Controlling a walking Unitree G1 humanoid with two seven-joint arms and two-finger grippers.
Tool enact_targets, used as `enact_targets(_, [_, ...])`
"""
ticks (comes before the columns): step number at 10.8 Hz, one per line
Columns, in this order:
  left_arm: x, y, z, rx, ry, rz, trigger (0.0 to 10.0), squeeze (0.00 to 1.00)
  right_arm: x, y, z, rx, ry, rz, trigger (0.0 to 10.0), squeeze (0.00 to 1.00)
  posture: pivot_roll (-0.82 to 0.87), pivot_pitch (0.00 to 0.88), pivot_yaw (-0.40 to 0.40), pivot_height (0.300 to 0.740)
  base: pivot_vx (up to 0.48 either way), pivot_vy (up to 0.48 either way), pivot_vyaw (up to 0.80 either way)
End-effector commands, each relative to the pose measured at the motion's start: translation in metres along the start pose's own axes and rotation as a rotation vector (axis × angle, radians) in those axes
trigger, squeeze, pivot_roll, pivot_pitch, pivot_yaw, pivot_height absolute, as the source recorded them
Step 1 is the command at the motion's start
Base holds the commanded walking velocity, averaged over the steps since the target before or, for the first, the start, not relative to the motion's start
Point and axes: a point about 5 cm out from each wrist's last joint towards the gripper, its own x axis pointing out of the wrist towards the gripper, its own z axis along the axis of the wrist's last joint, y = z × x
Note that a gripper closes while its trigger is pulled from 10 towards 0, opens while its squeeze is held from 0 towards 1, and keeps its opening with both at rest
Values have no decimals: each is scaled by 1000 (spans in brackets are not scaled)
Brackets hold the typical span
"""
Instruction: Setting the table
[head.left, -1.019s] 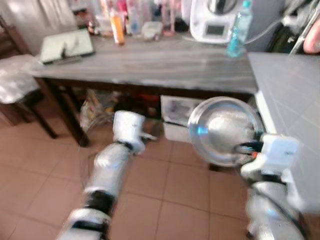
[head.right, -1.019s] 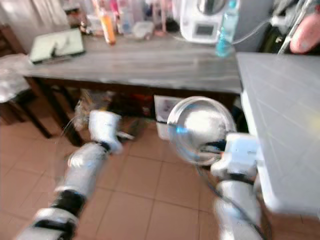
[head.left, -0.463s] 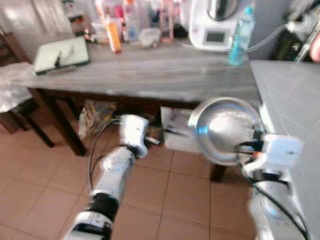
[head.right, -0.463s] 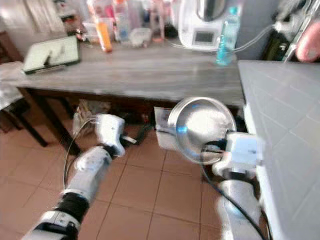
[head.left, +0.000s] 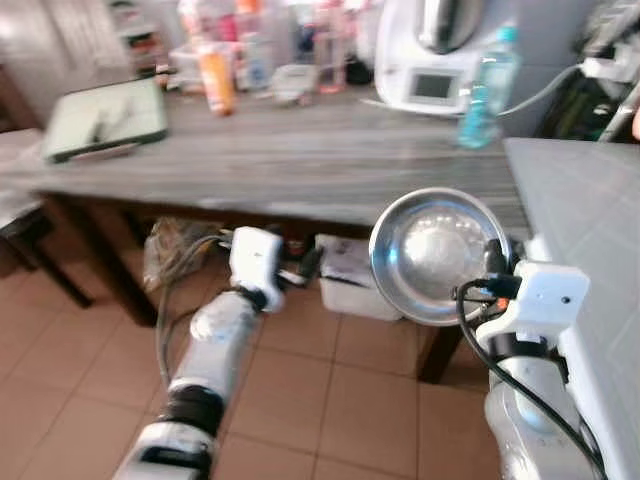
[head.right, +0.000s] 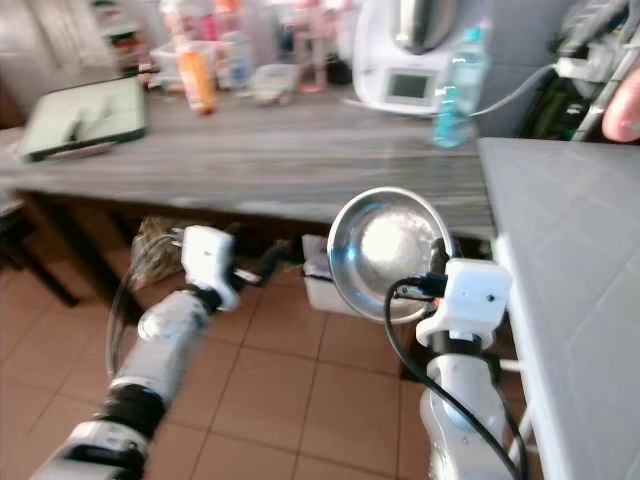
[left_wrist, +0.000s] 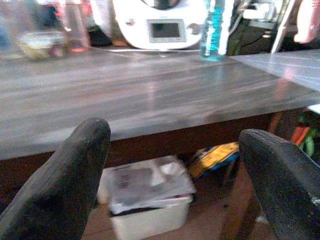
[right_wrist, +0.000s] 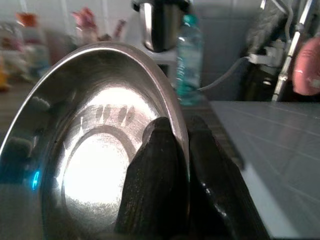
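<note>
- Steel bowl (head.left: 436, 252): 1, with the right gripper (right_wrist: 175, 150) pinching its rim.
- Wooden table (head.left: 300, 160): 1.
- Blue-tinted water bottle (head.left: 482, 85): 1.
- White kitchen appliance (head.left: 430, 55): 1.
- Orange bottle (head.left: 214, 78): 1.
- Green tray (head.left: 98, 118): 1.
- White bin under the table (left_wrist: 145, 200): 1.
- Left gripper (left_wrist: 175, 170): 1, fingers spread, nothing between them.

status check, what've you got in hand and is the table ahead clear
Right gripper shut on steel bowl rim, bowl off the table. Left gripper open, holding nothing. Wooden table ahead: near part bare, bottles along the back.

Head stereo looks down over table (head.left: 300, 165); wrist cameras close, facing same table, bottle (left_wrist: 214, 27).
</note>
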Motion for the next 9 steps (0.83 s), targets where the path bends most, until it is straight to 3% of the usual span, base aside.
enact_targets(1, [-3, 11, 6, 28, -12, 25, 10000, 0, 0, 3, 5, 22, -24, 8, 10000, 0, 6, 52, 37, 740, 352, 0, 0])
enact_targets(9, [-2, 11, 6, 34, -8, 10, 10000, 0, -6, 0, 1, 24, -7, -3, 10000, 0, 6, 56, 55, 740, 353, 0, 0])
